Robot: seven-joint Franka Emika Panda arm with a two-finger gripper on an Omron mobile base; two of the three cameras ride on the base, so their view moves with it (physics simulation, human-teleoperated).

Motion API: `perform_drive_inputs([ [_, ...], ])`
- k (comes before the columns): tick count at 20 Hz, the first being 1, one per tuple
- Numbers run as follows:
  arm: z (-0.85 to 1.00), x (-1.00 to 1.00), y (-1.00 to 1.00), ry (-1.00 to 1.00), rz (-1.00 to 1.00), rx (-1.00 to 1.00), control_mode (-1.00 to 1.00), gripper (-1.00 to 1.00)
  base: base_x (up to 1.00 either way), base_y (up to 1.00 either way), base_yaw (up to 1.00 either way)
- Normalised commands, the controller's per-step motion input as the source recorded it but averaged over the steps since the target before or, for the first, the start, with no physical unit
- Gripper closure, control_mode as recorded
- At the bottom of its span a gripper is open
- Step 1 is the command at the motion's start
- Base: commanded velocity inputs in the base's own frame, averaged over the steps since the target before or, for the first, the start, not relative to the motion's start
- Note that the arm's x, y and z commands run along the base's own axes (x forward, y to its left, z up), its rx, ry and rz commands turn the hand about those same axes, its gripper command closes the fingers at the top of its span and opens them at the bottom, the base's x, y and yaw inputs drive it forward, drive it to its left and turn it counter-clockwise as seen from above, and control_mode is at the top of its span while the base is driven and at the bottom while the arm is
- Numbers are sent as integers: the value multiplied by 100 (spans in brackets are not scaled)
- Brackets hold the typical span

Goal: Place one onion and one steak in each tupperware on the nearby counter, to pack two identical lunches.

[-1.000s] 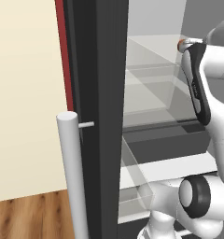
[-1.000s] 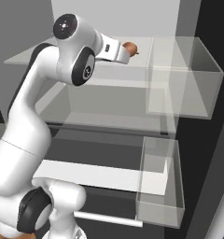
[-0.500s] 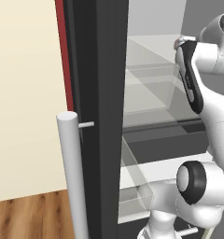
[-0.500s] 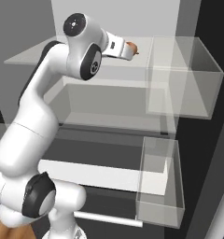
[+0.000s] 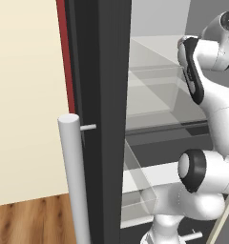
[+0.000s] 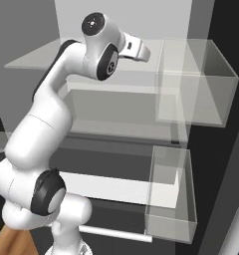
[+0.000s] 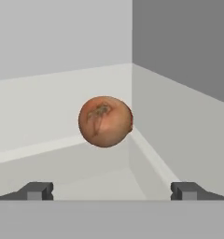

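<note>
Onion (image 7: 105,121), orange-brown, sits ahead of the hand (image 7: 112,190), centred between the two fingertips (image 7: 37,190) and clear of both. Hand spread wide, holding nothing. Onion rests on a pale shelf floor (image 7: 48,154) close to the far right corner where two grey walls meet. Base views: arm (image 6: 52,124) reaches into an open fridge at upper-shelf height; clear door bins (image 6: 193,84) to the right, dark door edge (image 5: 99,119) and grey bar handle (image 5: 74,181) to the left
</note>
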Motion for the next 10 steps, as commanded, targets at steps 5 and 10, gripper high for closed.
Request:
perform_drive_inputs([
  [5, 0, 37, -11, 4, 0, 0, -100, -100, 0, 0, 0],
  [10, -6, 37, -14, 3, 0, 0, -100, -100, 0, 0, 0],
])
